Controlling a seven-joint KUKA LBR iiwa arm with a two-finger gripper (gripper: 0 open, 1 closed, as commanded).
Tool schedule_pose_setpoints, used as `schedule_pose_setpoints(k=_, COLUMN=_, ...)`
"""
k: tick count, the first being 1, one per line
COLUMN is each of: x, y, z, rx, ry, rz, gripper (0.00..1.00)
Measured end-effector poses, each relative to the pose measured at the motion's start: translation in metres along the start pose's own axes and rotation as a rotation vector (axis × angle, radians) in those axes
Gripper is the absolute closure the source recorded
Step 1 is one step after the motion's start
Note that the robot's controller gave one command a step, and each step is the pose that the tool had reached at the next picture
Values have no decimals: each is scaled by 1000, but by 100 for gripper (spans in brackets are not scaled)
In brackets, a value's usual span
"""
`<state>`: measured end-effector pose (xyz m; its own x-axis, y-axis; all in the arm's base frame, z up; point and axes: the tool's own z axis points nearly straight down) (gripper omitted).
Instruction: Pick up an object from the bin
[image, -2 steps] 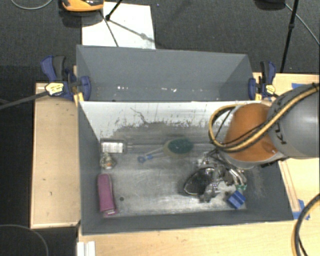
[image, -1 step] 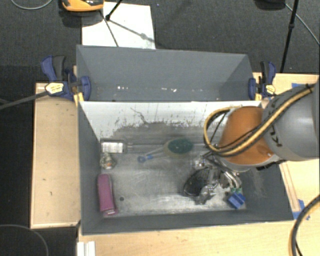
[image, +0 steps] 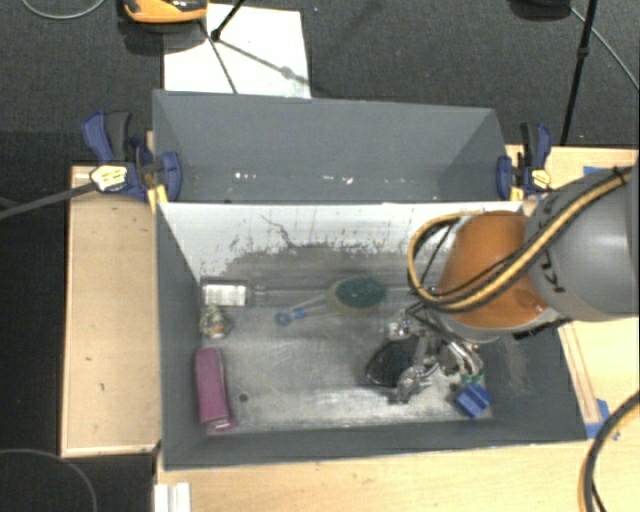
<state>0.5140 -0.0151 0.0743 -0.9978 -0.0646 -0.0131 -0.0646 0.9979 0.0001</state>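
You are looking at a robotics lab cell, not a home or a shop. Note the grey metal bin (image: 330, 150) set up on a dark floor (image: 40, 80). An industrial arm (image: 600, 250) reaches in over the bin's right edge (orange cover (image: 490, 275) and looped black-and-yellow wrist cables (image: 437, 245) identify it). A loose cable (image: 50, 197) trails over the floor to the bin's far left corner.

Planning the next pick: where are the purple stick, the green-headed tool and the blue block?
purple stick (image: 211, 388), camera view, middle of its length.
green-headed tool (image: 358, 293), camera view, on its round green head.
blue block (image: 472, 401), camera view, on its top face.
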Motion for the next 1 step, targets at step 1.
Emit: schedule_pose_setpoints(k=1, x=-3, y=0, z=-71, rx=1, ry=4, rz=-3, gripper=100)
